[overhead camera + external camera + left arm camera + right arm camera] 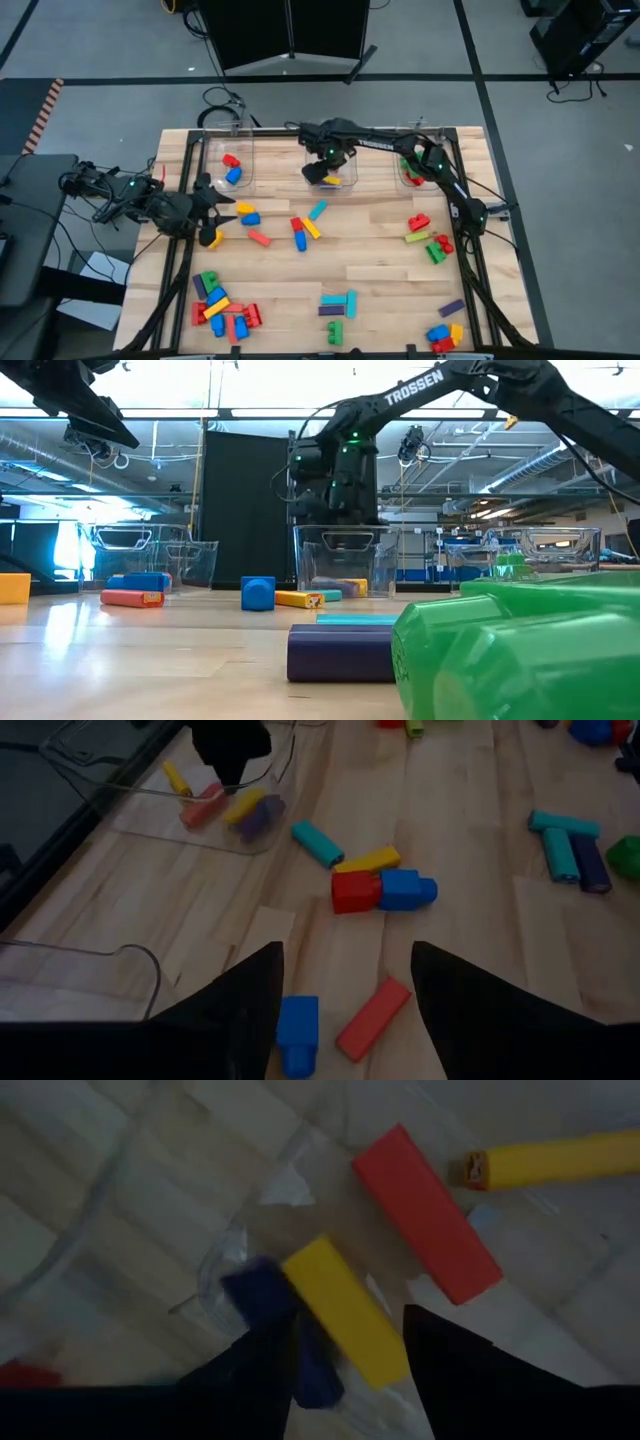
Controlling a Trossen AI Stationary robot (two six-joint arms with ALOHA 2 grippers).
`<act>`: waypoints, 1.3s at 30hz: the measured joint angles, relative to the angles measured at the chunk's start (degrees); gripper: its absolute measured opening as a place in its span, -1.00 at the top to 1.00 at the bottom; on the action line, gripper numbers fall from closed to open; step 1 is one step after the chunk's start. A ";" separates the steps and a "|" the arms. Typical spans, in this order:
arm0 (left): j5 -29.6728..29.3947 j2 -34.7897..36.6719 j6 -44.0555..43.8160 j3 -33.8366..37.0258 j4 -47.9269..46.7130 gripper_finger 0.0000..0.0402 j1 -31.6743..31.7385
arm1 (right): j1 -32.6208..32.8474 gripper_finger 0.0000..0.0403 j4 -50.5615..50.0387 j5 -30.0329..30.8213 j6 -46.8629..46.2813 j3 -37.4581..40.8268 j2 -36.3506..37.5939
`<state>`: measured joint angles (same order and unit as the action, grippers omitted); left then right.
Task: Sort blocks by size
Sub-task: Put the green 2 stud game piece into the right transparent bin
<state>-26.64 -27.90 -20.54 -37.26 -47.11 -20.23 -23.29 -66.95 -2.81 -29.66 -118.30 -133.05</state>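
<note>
Blocks in several colours lie scattered on the wooden table (380,290). My right gripper (330,170) points down into the middle clear bin (350,188). It is open (350,1345) just above a long yellow block (340,1315), a purple block (268,1295) and a long red block (425,1215) on the bin's floor. My left gripper (213,214) hovers open at the table's left side. Below its fingers (345,985) lie a blue block (297,1030) and a red block (372,1018).
A left bin (228,160) holds red and blue blocks, and a right bin (412,168) holds green and red ones. Heaps of blocks lie at the near left (222,308) and near right (445,335). A green block (520,650) fills the low view's foreground.
</note>
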 joint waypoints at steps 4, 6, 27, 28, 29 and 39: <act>-0.93 0.00 -0.09 0.00 0.02 -0.13 0.00 | -0.11 0.08 -0.28 0.02 1.24 0.00 2.86; -1.04 -0.03 -0.07 0.00 0.03 -0.13 0.00 | -0.09 0.10 -0.66 0.54 1.37 0.00 5.02; 4.09 -31.43 -9.07 -16.97 -6.45 0.09 -5.93 | 23.81 0.20 -10.39 23.88 -2.76 19.26 36.50; 4.12 -33.11 -9.78 -18.34 -6.66 0.09 -6.71 | 25.67 0.20 -9.56 23.83 -4.87 22.67 38.97; 4.15 -34.61 -10.01 -19.60 -6.81 0.10 -7.52 | 27.69 0.21 -8.63 23.61 -7.44 25.88 41.40; 5.83 -46.93 -4.82 -28.63 -8.29 0.10 -14.47 | 50.26 0.26 -0.23 22.95 -35.73 48.51 58.80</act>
<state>-20.81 -74.83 -25.35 -65.88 -55.40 -34.70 26.97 -67.18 20.14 -65.40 -69.79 -74.26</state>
